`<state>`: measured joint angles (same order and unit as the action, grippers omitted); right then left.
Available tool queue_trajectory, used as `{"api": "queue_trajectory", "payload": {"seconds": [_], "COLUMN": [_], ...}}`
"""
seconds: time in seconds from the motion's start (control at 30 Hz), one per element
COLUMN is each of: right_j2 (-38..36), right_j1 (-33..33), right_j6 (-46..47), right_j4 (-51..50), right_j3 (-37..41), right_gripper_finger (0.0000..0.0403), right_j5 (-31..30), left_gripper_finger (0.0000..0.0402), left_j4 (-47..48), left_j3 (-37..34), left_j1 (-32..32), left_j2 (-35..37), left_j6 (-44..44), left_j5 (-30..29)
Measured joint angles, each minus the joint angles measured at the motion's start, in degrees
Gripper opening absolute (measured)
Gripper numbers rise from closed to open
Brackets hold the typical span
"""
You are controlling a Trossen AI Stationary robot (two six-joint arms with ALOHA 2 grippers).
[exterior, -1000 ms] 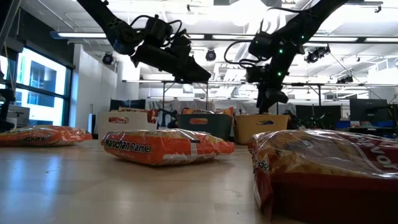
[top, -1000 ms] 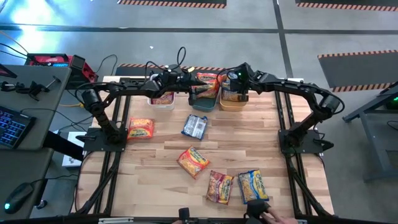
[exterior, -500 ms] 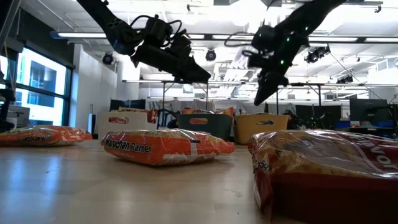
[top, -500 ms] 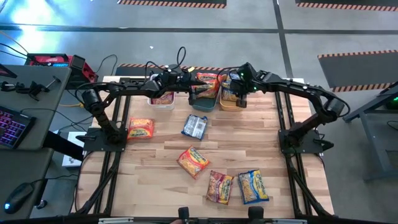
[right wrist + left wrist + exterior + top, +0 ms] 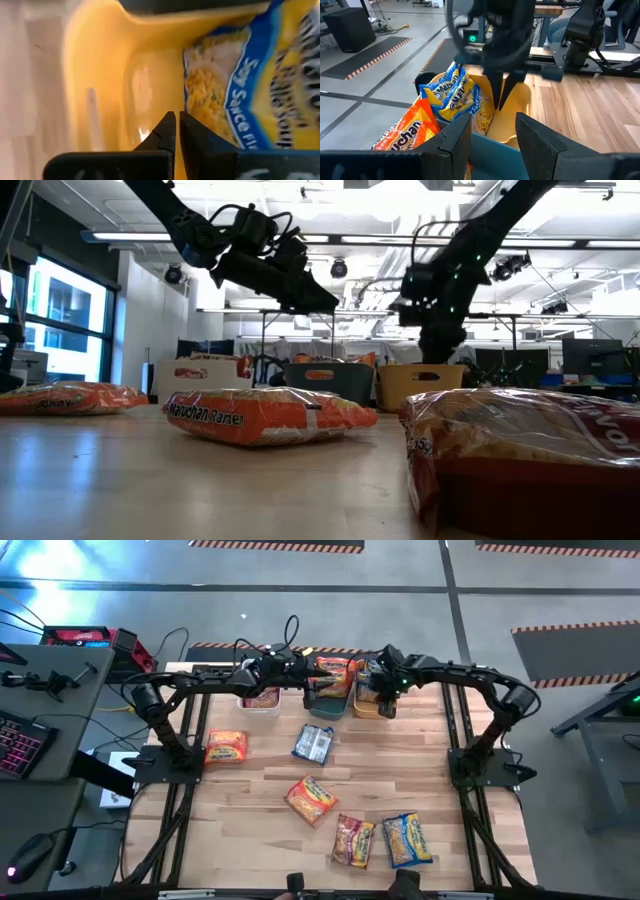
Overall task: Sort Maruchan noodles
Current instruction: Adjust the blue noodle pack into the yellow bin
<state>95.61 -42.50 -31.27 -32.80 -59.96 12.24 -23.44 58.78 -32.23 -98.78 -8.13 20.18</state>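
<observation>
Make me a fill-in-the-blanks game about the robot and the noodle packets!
1. The right gripper hangs over the ____ bin, its fingers shut.
2. The packet in that bin is blue and ____.
3. The left gripper hovers over the ____ bin.
4. ____ packets lie loose on the table.

Missing words: orange; yellow; teal; five

- My high view looks straight down on the whole pale wooden table [image 5: 420, 780].
- My low view looks level across it.
- My right wrist view sits close over the yellow plastic bin [image 5: 520, 102].
</observation>
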Motion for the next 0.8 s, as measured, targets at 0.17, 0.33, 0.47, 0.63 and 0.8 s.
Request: {"api": "queue_trajectory", "payload": {"seconds": [0.17, 0.33, 0.47, 0.63, 0.8], "right_j2": [4.39, 7.14, 8.28, 8.98, 8.98], "right_j1": [0.00, 0.00, 0.02, 0.09, 0.11], "right_j6": [0.68, 1.78, 2.54, 2.91, 4.07], "right_j4": [-1.51, -1.64, -1.23, -1.26, -0.16], "right_j3": [-1.28, -3.22, -3.61, -3.56, -3.50], "right_gripper_finger": [0.0001, 0.0000, 0.0000, 0.0000, 0.0000], "right_j5": [-2.46, -5.13, -8.18, -9.43, -12.58], "left_gripper_finger": [0.0140, 0.0140, 0.0140, 0.0140, 0.0140], "left_j4": [0.07, 0.18, 0.93, 1.36, 1.38], "left_j3": [0.00, 0.00, 0.00, 0.02, 0.02], "left_j1": [0.00, 0.00, 0.00, 0.00, 0.00], "left_j2": [0.00, 0.00, 0.00, 0.00, 0.00], "left_j6": [-0.02, -0.02, -0.52, -0.52, -0.52], "left_j5": [0.00, 0.00, 0.00, 0.00, 0.00]}}
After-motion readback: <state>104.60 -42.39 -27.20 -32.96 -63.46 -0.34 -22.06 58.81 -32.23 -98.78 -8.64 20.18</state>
